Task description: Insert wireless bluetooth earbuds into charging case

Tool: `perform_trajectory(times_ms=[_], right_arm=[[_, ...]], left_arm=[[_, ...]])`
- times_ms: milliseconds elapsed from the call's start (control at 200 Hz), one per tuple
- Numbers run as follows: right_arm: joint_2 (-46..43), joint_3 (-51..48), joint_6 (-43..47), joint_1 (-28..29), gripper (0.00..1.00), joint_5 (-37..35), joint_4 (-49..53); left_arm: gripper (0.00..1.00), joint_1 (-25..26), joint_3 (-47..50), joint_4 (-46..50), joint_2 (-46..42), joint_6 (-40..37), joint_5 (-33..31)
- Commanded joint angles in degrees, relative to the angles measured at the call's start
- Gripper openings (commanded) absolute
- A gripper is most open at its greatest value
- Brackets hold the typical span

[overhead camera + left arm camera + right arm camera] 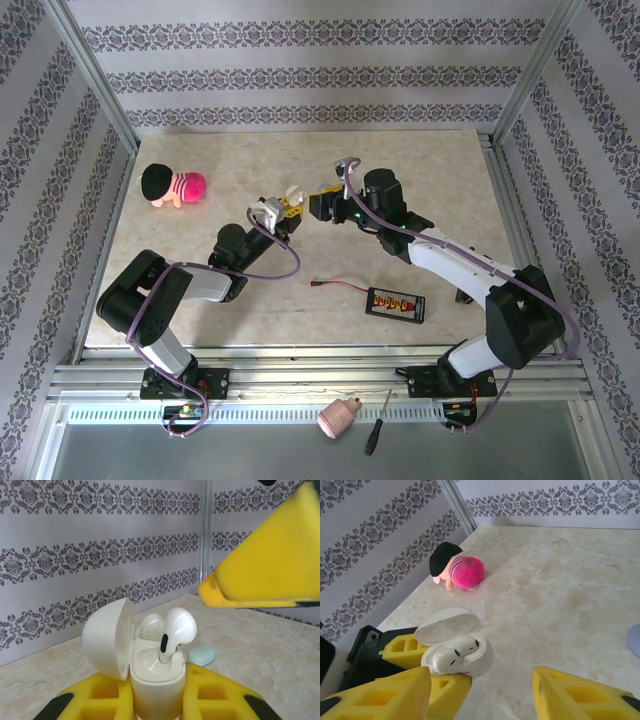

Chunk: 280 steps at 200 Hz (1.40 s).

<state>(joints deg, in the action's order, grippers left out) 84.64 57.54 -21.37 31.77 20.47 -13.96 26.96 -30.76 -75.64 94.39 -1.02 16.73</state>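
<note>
Left wrist view: left pincer [157,696] pinches the charging case [150,680], pale green piece [201,655] behind; right pincer [485,700] spread.

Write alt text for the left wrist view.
An open white charging case is clamped in the left end effector, one white earbud seated and a second earbud standing partly out of its socket. A pale green rounded object lies on the table behind; another yellow finger looms at upper right.

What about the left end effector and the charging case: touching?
Touching. Left wrist view: the left end effector clamps the charging case between its fingers.
</note>
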Motion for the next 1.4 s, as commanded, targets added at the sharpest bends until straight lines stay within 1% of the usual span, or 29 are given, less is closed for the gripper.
perform_trajectory(times_ms=[0, 200, 340, 1019, 1114, 1229, 1394], right_arm=[[-1.07, -0.97, -3.0, -1.15, 0.55, 1.51, -2.8], [1.71, 1.14, -2.29, -1.8, 0.54, 3.69, -0.11], [3.29, 1.78, -2.01, -1.58, 0.54, 5.38, 0.01], [4.05, 3.41, 1.18, 1.6, 0.54, 7.06, 3.65], [2.87, 3.02, 2.29, 1.25, 0.54, 6.44, 5.46], [1.19, 2.84, 2.46, -0.79, 0.54, 6.68, 8.15], [1.67, 8.11, 5.53, -2.15, 0.53, 3.45, 20.5]], left_arm=[[0.11, 0.73, -1.15, -2.6, 0.47, 0.34, 2.2], [0.11, 0.73, -0.96, -1.61, -0.45, -0.04, 3.98], [0.11, 0.75, -1.52, -0.4, -0.96, -0.21, 3.7], [0.11, 0.73, -2.88, 0.14, 0.7, 0.23, 3.21], [0.11, 0.73, -2.73, 0.47, 0.62, -0.42, 3.22], [0.11, 0.55, -2.37, 1.64, 0.19, -2.52, 3.04], [0.11, 0.55, -1.44, 3.38, -0.69, -8.37, 3.5]])
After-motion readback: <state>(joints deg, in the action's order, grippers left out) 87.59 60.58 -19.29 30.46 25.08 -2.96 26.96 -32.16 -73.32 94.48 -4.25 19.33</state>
